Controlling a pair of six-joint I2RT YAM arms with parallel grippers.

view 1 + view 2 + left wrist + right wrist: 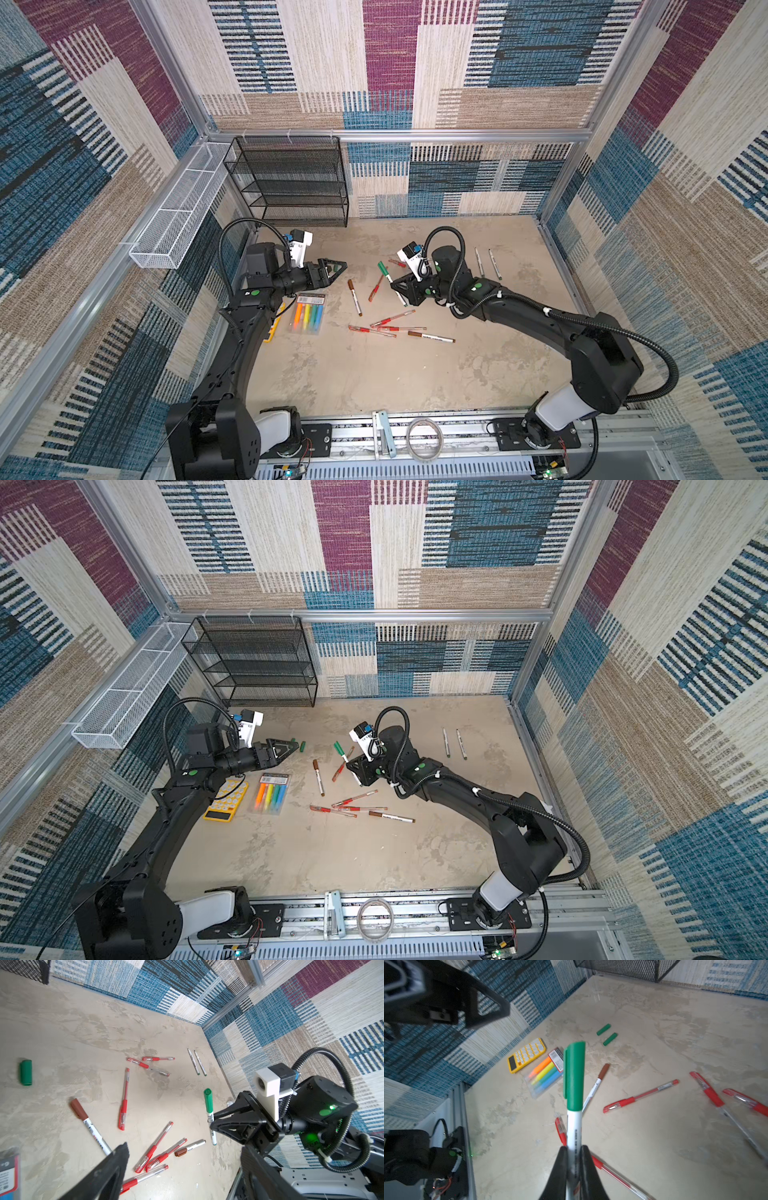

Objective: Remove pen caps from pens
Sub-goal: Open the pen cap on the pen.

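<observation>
Nearest to us on the bench [374,382] lies a loose bunch of clear pens with red bands [392,320], and just beside them a white pen with a brown cap [430,336], all flat on the surface. Toward the left arm we see a pack of highlighters [307,318] and a yellow calculator [226,800] side by side, the calculator partly hidden under that arm in a top view

A little farther, a second brown-capped pen [354,297] lies alone between the two arms. Past it, the right gripper [574,1150] is clenched on the white barrel of a green-capped pen [574,1126]. Its green cap [574,1076] is on and points upward. The pen's other end hangs clear of the bench. Another red-banded pen [377,289] lies flat under the held one

The left gripper is released, its fingers [118,1159] spread wide with nothing between them, and it stands near the capped end without touching it. Two loose green caps [610,1039] lie side by side on the bench just beside its tip

Farther on the right side, two thin white pens with green ends [480,262] lie nearly parallel, their tips bare. At the far wall we see a black mesh shelf [291,183], and a white wire basket [178,216] hangs along the left wall
</observation>
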